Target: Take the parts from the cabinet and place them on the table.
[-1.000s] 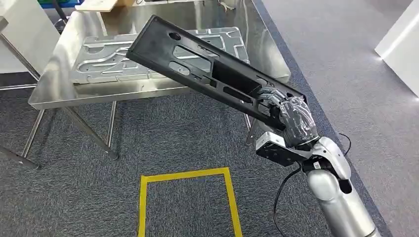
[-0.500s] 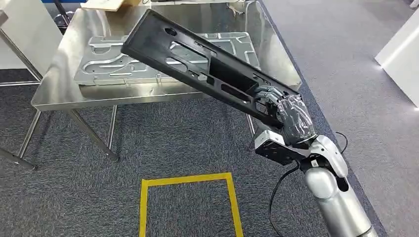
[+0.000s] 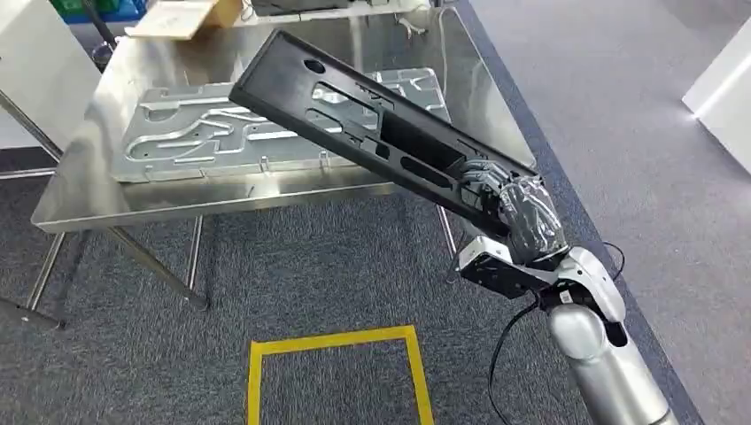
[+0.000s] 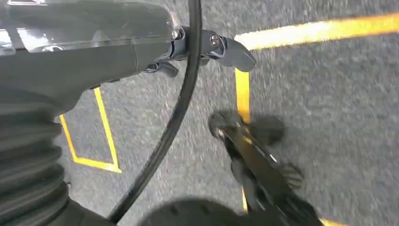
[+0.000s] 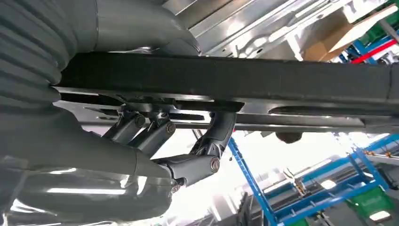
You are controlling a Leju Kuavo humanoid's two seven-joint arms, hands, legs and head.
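Observation:
A long black plastic panel with several cutouts slants up and to the left, its far end above the steel table. My right hand grips the panel's near, lower end, out past the table's front right corner. In the right wrist view the panel crosses the picture with my fingers wrapped around its edge. A flat silver metal plate lies on the table under the panel's far end. My left hand hangs over the carpet and holds nothing.
A cardboard box sits at the table's back edge. A yellow tape square marks the grey carpet in front of me. A white cabinet stands at the left and a white block at the far right.
The whole picture has shifted, so the camera has moved; the table now looks nearer and wider. My right hand still grips the panel, which reaches a little farther over the table.

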